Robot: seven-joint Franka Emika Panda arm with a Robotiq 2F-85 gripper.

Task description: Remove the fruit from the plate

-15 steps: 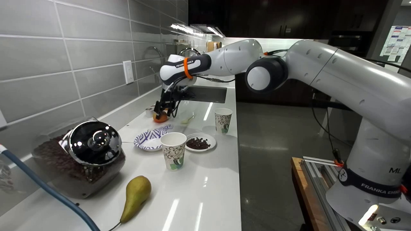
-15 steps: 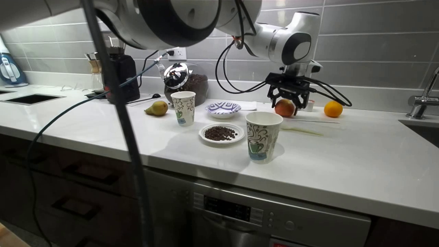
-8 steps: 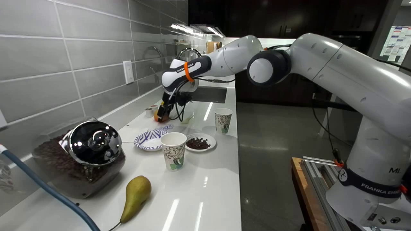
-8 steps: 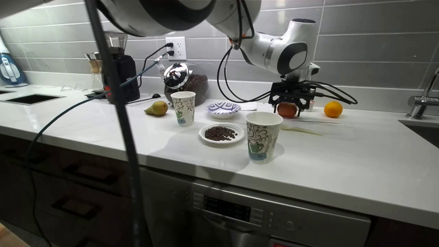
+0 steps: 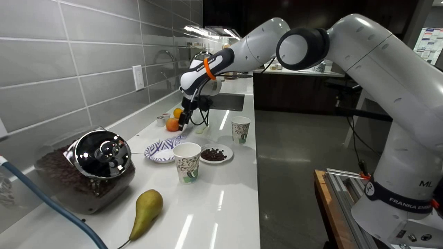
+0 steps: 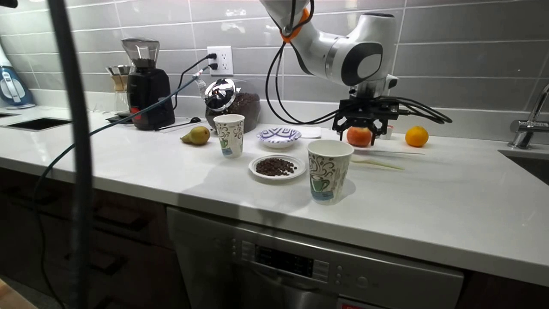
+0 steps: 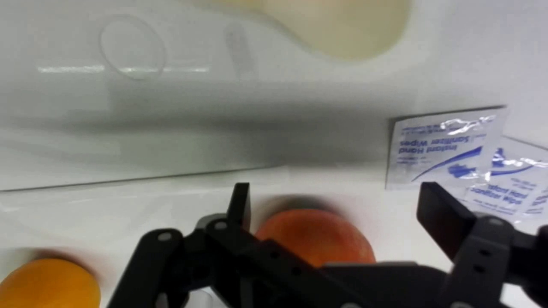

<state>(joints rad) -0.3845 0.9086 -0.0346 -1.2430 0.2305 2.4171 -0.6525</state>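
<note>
The gripper is released, its fingers spread and nothing gripped, and it stands just on the front-edge side of the reddish fruit, which I take to be the one meant. That fruit sits on the counter near its back edge, off the patterned plate; an orange fruit lies nearer the sink. The job looks done bar backing off: I would lift straight up first and only then swing away, since a round fruit would likely roll at a light knock. Whether a finger touches it I cannot tell. As for containers, a white plate on the front-edge side of the patterned one holds small dark bits. A paper cup stands near the front edge and a second cup farther back, their inner bottoms hidden. Along the back edge, a clear jar with a shiny lid holds what look like dark beans.
</note>
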